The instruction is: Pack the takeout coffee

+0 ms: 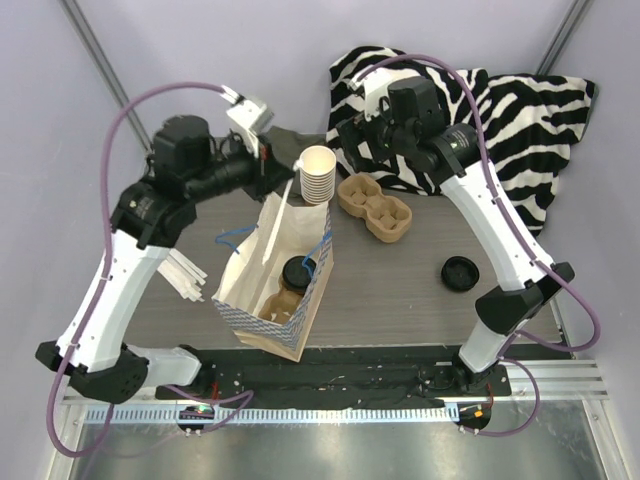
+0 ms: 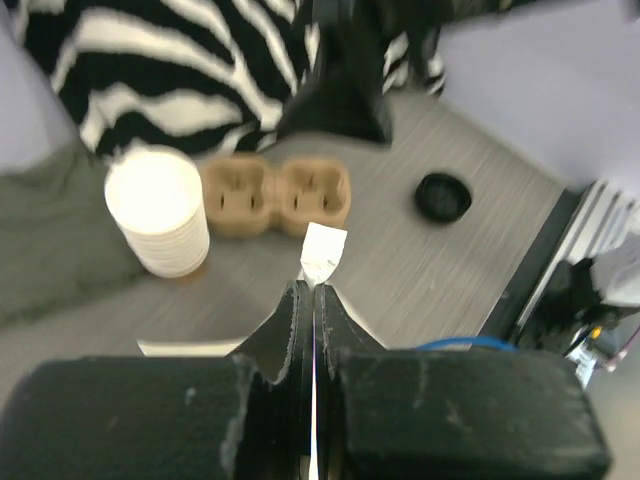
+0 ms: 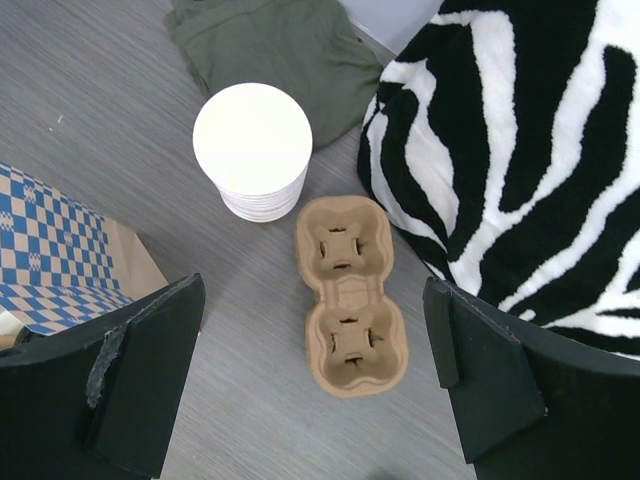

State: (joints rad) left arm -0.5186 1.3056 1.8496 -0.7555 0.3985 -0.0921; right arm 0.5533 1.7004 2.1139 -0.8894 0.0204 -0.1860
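Observation:
The takeout coffee (image 1: pixel 297 273), a brown cup with a black lid, sits inside the open paper bag (image 1: pixel 250 300) at the table's middle. My left gripper (image 1: pixel 278 172) is shut on the end of a thin white stick that slants down into the bag; in the left wrist view the fingertips (image 2: pixel 313 295) pinch it and its white tip (image 2: pixel 323 250) pokes out beyond them. My right gripper (image 1: pixel 352 140) hangs open above the brown two-cup carrier (image 3: pixel 348 290), with its fingers (image 3: pixel 140 370) wide on either side and nothing between them.
A stack of cream cups (image 1: pixel 317 172) stands between the bag and the carrier (image 1: pixel 375 207). A loose black lid (image 1: pixel 459 272) lies right. A zebra cloth (image 1: pixel 500 115) and a green cloth (image 3: pixel 270 45) lie at the back. White sticks (image 1: pixel 185 275) lie left of the bag.

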